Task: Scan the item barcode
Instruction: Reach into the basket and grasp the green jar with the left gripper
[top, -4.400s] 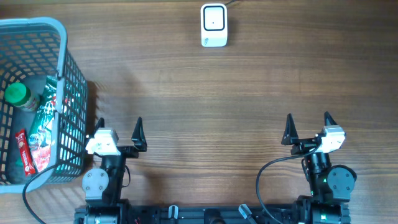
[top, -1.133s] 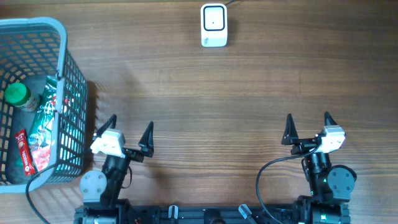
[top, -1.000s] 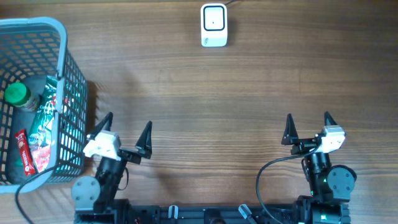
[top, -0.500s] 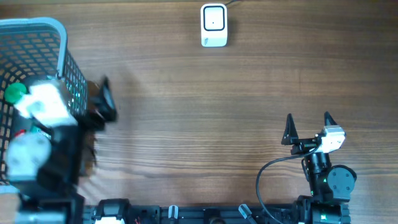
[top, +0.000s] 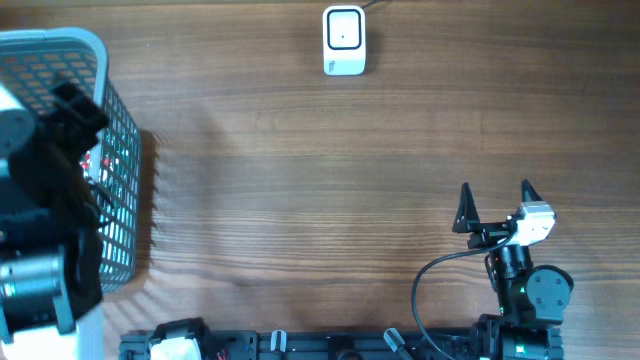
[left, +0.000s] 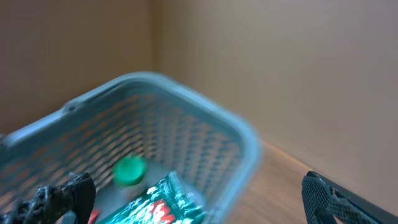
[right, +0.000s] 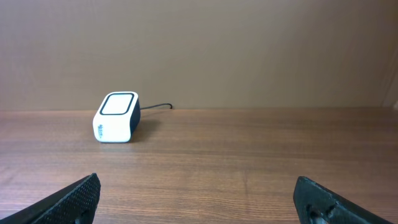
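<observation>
Left gripper (left: 196, 198), jaws spread wide and empty, hangs over the basket (left: 186, 102). The items lie inside the basket, well below it: a green-capped bottle (left: 129, 170) and a foil packet (left: 163, 202) whose long axis is probably slanted, though the view is blurred. Right gripper (top: 495, 195), jaws likewise apart, sits far from the basket, so the left arm is nearer.

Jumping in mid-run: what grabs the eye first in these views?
The left arm looms over the grey basket at the table's left edge, with a green cap and a shiny packet inside. The white scanner sits alone at the far middle; the right gripper rests open at the near right.
</observation>
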